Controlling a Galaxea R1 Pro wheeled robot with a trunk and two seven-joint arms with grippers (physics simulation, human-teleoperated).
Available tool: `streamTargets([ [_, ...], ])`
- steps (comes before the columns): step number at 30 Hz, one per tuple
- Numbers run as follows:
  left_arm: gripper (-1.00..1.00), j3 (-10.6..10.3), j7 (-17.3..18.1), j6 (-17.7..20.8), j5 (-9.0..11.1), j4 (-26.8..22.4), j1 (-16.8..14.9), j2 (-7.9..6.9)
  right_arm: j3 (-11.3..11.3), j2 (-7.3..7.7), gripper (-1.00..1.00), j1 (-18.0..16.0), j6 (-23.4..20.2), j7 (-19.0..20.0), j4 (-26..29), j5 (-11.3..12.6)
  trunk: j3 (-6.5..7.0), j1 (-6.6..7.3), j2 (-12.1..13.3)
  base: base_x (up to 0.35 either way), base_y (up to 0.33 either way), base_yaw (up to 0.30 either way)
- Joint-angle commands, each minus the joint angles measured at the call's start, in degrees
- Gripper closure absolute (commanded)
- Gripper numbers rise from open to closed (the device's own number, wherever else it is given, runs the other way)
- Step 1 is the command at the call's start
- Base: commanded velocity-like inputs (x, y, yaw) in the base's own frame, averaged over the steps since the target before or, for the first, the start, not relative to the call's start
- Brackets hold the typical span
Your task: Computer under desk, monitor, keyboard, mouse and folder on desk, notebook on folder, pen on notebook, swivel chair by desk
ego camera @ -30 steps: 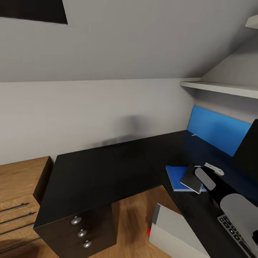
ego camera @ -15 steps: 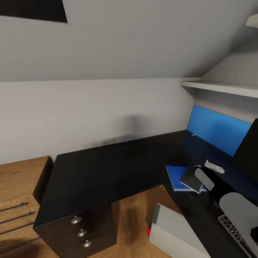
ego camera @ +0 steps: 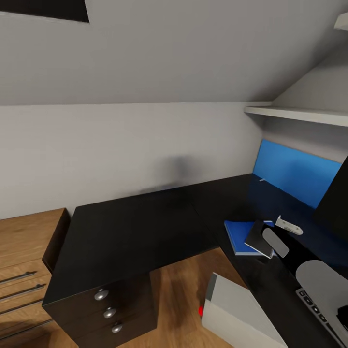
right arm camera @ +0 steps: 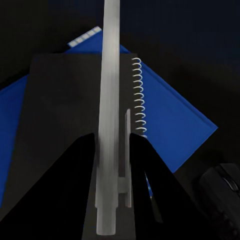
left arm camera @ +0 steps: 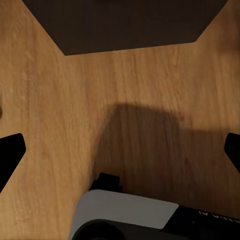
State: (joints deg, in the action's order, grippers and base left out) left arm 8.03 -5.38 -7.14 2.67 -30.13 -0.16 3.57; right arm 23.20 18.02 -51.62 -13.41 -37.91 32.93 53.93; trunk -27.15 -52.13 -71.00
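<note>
Our right gripper (right arm camera: 112, 165) reaches over the black surface (ego camera: 130, 232), fingers (right arm camera: 75, 185) clamped on the pen (right arm camera: 108, 115) above the notebook (right arm camera: 70, 130) lying on the blue folder (ego camera: 238, 237). Our left fingers (left arm camera: 10, 155) spread wide above wooden floor (left arm camera: 140, 80). Grey walls (ego camera: 145, 135) surround us.

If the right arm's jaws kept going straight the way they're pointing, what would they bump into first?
Probably the black spiral notebook lying on the blue folder; the held white pen would touch it first. Depth is hard to judge.
</note>
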Motion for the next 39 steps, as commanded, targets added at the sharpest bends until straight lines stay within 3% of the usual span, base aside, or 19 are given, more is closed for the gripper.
streamTargets([
  [1,-1.0,0.1,0.0,-0.2,0.3,0.0,0.0,0.04,0.4,0.09,1.0,-0.1,-0.4,-0.4,0.1,0.1,-0.25,-0.23,-0.5,0.0,0.0,0.0],
  [22,-1.0,0.2,-0.1,-0.2,0.3,-0.2,0.0,-0.05,0.4,-1.2,1.0,-0.1,-0.4,-0.4,0.1,0.2,-4.02,-4.84,-8.9,0.0,0.0,0.0],
  [39,-1.0,0.2,0.0,-0.2,0.3,-0.2,0.0,-0.05,0.5,-1.24,1.0,-0.1,-0.9,-0.2,0.3,0.4,-4.02,-4.84,-8.9,0.0,0.0,0.0],
])
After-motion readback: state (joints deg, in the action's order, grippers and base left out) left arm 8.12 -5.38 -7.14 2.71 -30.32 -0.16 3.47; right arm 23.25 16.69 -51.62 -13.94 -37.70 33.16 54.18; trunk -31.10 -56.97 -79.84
